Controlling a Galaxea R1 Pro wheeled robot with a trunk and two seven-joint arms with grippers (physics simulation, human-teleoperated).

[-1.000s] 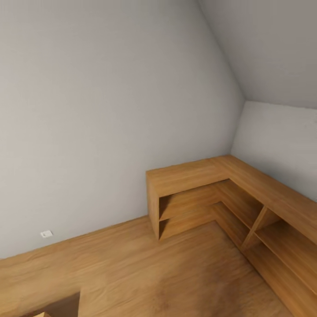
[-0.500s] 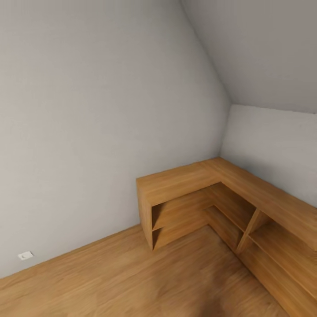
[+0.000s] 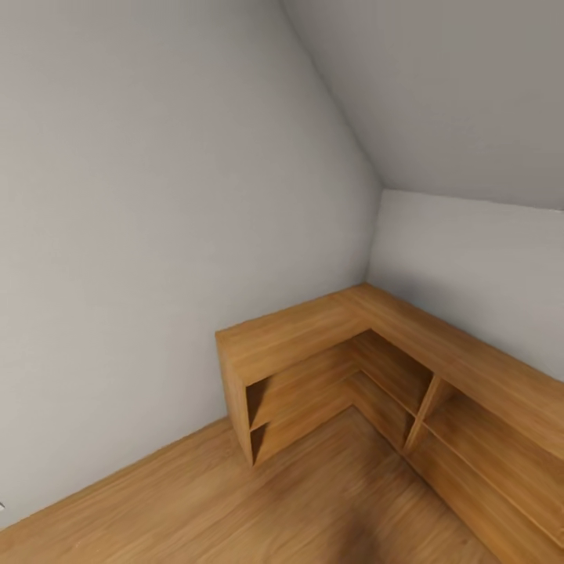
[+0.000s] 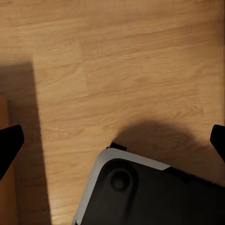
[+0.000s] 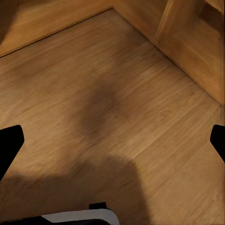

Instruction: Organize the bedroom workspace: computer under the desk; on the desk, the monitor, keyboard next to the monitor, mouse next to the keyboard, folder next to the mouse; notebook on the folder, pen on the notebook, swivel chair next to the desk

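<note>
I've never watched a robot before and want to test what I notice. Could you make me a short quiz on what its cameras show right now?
1. True or false: the wooden shelf unit bends around the room's corner in an L shape.
2. What does the shelf unit stand on? A) carpet B) wood floor C) tiles
3. Fill in: in the left wrist view, the left tool's dark fingertips sit far apart at the picture's two edges, so the tool is ____.

Key: 1 true; 2 B; 3 open.
</note>
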